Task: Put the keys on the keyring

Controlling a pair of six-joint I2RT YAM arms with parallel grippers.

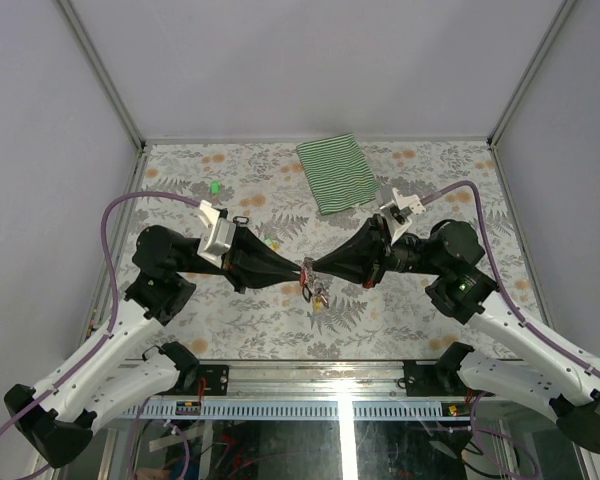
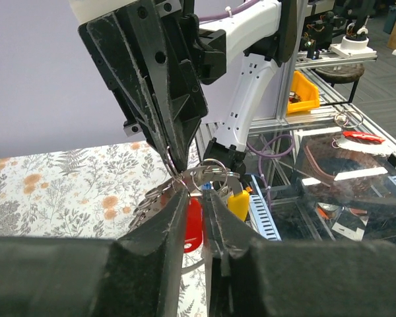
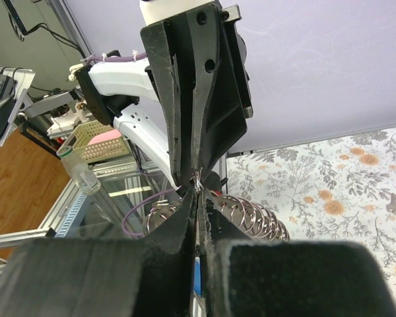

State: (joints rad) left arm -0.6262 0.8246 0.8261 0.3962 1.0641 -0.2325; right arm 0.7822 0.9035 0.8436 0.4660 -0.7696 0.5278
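Left wrist view: the keyring (image 2: 210,172) hangs in the air over the middle of the table (image 1: 230,330), towards its near edge. Keys on a red tag (image 2: 194,224) and a yellow tag (image 2: 237,205) dangle beneath it. I judge it is held off the table so both arms can work the wire from opposite sides. The right gripper (image 3: 198,197) is pinched tight on the ring's wire, steadying it. The left gripper (image 2: 197,195) meets it tip to tip, its jaws a narrow slit apart with the red tag showing through. Whether its pads touch the ring I cannot tell. A green tag (image 1: 214,187) lies near the far left corner.
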